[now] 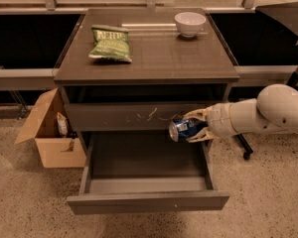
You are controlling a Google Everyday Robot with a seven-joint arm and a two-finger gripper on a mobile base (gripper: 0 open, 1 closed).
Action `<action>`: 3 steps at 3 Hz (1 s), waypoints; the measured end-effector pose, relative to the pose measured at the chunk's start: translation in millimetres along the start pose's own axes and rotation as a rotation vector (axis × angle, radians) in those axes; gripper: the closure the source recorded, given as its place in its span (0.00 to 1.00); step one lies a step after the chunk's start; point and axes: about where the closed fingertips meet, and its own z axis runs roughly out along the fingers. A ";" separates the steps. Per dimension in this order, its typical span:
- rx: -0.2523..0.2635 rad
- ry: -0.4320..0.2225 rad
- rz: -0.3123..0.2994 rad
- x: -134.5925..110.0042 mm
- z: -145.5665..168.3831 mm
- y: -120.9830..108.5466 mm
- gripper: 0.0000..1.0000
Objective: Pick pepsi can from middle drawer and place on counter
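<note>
Fingers (195,115) of your gripper (188,128) are clamped on the pepsi can (181,130), one above it and one below; the can lies on its side in the grasp, its long axis running roughly left to right across the view, silver end pointing away from the wrist toward the cabinet's middle; it hangs in the air over the right rear part of the open middle drawer (148,201), clear of the drawer floor and just in front of the scratched drawer front (119,117); the counter (154,58) lies above and behind the can, past the cabinet's front edge, so the coming move looks to be a lift first, then a reach inward; carry the can well over that edge before you go in; on the counter the green chip bag (111,43) sits left and the white bowl (190,24) back right, with bare top in front of the bowl on your arm's side; held sideways, the can would likely need a wrist turn to stand; laid down as it is, it could roll.
</note>
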 end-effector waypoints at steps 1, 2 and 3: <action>0.009 -0.053 -0.003 -7.5 -3.4 -6.7 1.00; 0.033 -0.148 -0.031 -39.4 -27.6 -35.1 1.00; 0.039 -0.204 -0.072 -71.1 -51.3 -61.5 1.00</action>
